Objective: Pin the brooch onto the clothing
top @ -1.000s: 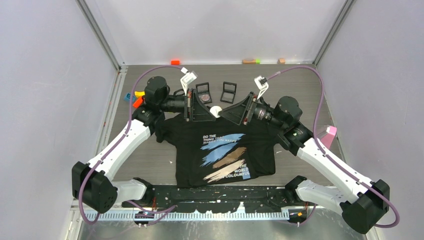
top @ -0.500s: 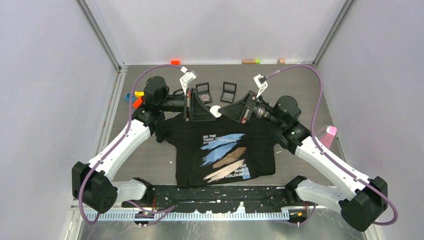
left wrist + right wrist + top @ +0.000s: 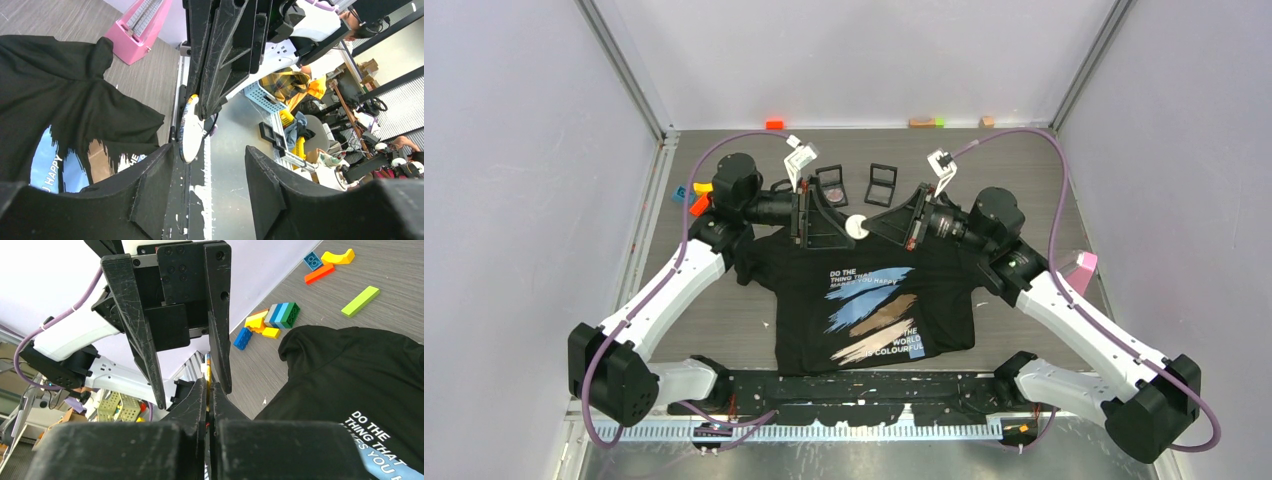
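Upper centre, top view: white disc brooch [image 3: 855, 226] pinched edge-on in clenched right gripper [image 3: 869, 224], left gripper [image 3: 836, 228] spread open around it, apparently not touching, at collar edge of black T-shirt [image 3: 864, 300].

A: Seen from above, what of the T-shirt [image 3: 874, 300] is hidden?
B: Its collar, under the left gripper [image 3: 841, 233] and right gripper [image 3: 868, 225]. The right arm [image 3: 1074, 315] covers one sleeve.
A: The brooch [image 3: 856, 226], just past that collar?
B: A white disc, nothing finer. On the right wrist camera it is a thin sliver, edge-on.
A: The two black cases [image 3: 832, 185] [image 3: 881, 184] beyond the T-shirt?
B: The left one holds something round and pinkish, too small to tell what; the right one looks empty.
A: The pink thing [image 3: 1081, 268] right of the T-shirt?
B: Half behind that arm.
A: The print?
B: Cut off. The left wrist camera keeps only "HAPPY" and "THE"; a finger [image 3: 100, 210] and the frame's edge take the rest.
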